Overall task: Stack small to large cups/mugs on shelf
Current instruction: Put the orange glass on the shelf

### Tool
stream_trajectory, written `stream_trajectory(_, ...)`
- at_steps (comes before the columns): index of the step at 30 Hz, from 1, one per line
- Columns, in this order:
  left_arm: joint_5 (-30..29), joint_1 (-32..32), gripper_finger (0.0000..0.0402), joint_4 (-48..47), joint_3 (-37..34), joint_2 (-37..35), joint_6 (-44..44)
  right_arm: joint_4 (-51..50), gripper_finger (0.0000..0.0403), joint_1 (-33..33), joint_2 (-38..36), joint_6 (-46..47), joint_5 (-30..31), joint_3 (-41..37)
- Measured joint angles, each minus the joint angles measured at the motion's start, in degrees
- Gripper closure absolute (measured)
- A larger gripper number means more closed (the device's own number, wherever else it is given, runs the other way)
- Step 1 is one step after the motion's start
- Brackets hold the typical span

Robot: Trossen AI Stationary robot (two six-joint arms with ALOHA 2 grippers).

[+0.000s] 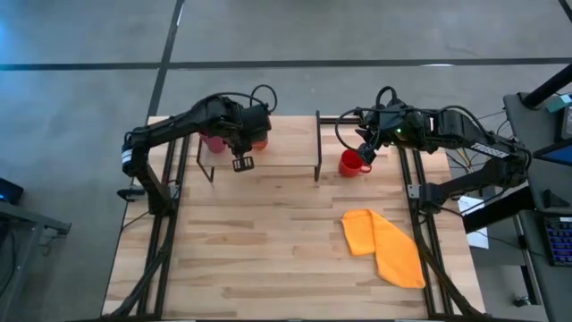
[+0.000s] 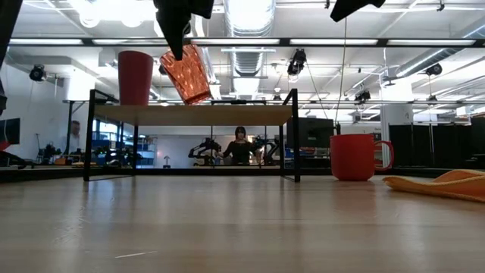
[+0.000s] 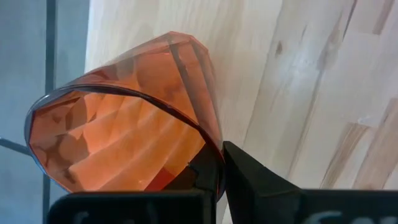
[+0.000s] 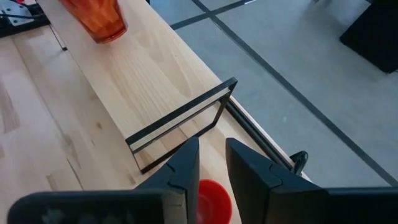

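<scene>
Here, near to far. Orange cloth (image 1: 382, 248) lies on tabletop (image 1: 268, 250) nearest you, well apart from the rest. Your right gripper (image 4: 211, 171) hangs well above red mug (image 1: 352, 163), fingers slightly apart, holding nothing; mug stands on table just beside shelf (image 1: 286, 143). Your left gripper (image 1: 241, 141) is clamped on rim of orange ribbed cup (image 2: 186, 73), tilted above shelf plank. Pink tumbler (image 2: 135, 77) stands upright on shelf, beside it.

Translucent faceted orange cup (image 3: 124, 118) — glossy plastic; shelf (image 4: 143, 81) — pale matt wood on black wire legs.
</scene>
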Motion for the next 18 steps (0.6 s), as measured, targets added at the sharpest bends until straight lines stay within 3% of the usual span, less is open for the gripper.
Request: stream_trajectory(18,3.70,3.91,0.0401,0.08,-0.45,-0.12,-7.13,0.00,0.0328,0.00,0.00,-0.01,-0.01,0.00)
